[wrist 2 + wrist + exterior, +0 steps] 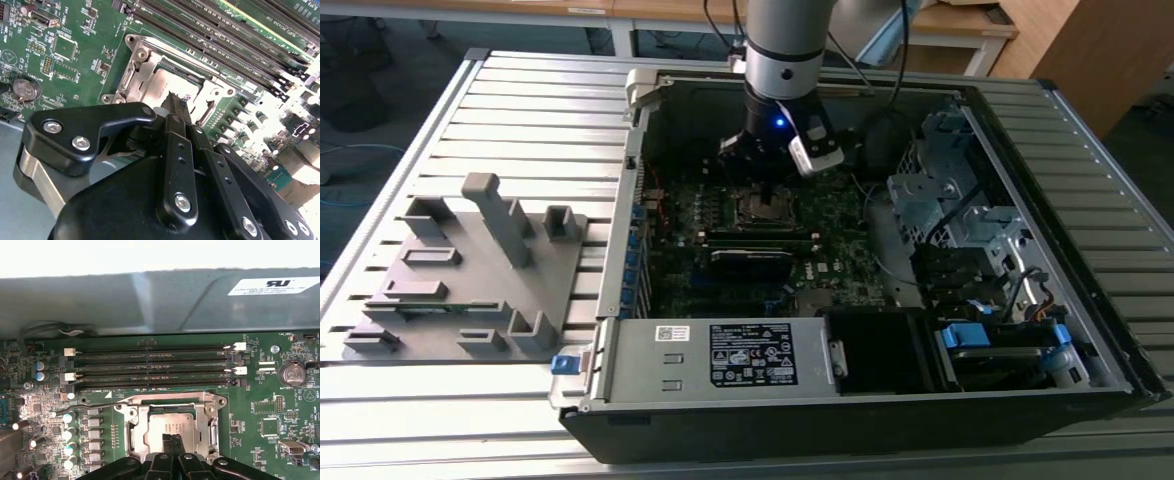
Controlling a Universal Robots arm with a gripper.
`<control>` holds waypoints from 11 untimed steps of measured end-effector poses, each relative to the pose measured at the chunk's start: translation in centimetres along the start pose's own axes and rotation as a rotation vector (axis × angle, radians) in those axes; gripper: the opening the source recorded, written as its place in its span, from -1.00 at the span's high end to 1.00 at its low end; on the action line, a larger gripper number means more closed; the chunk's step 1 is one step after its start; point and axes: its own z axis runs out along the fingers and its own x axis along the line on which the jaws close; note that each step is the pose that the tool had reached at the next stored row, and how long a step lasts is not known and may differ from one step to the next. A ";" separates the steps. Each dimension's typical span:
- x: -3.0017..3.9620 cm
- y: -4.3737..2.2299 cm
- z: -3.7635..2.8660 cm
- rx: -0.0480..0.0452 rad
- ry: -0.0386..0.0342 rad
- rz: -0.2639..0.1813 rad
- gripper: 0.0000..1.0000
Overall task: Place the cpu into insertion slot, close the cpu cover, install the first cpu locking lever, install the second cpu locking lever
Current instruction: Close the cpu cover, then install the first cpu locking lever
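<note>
Grey slatted table carries an open computer case, with the arm reaching down into it. On the case floor lies the green motherboard. Its long black memory slots run between the grey power supply box and the socket. The cpu cover, a thin silvery frame, appears to lie flat over the insertion slot. The cpu sits inside that slot, its dull metal top showing through the cover's window. Whether either locking lever is latched I cannot tell. The gripper hangs right over the chip with its two slim fingers pressed together and nothing between them; I cannot tell whether the tips touch the chip. By my reckoning the cpu is light, stiff and smooth enough to slip. It is also fragile, since the contacts beneath it and in the socket would bend under a skewed load. Any hold belongs on two opposite edges, level. The cover looks springy, best pushed on its frame, never through the chip.
</note>
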 end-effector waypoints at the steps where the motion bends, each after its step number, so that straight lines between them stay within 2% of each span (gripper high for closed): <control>1: 0.00 0.00 -0.10 -0.0002 -0.0001 0.000 0.80; 11: -0.01 0.00 -0.31 -0.0039 0.0001 0.000 0.80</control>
